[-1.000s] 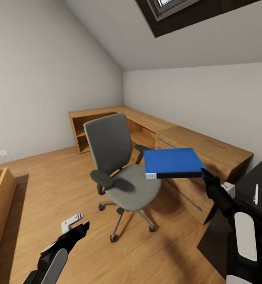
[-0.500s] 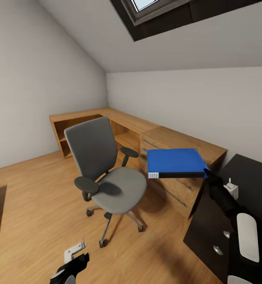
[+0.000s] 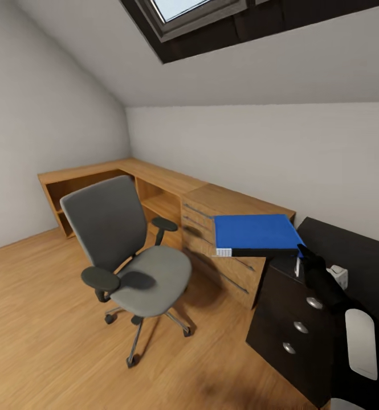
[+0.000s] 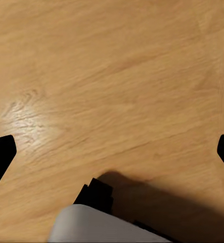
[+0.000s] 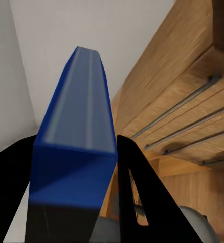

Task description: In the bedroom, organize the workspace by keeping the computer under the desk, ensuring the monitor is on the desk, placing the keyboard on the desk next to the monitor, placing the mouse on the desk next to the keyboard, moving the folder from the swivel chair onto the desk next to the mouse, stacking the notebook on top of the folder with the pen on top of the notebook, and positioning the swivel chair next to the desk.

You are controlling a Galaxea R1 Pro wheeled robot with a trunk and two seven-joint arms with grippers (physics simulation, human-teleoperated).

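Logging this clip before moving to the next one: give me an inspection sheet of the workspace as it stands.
Surface: glossy black desk, with dark drawers below.
Job's things: blue folder held level in the air, off the swivel chair; the chair's seat is bare.
Clutter: small white object on the desk, too small to identify.
Grippers: right gripper shut on the folder; left gripper open over the wood floor.
Cables: nothing seen.
Surroundings: wooden cabinet along the wall, skylight in the sloped ceiling.
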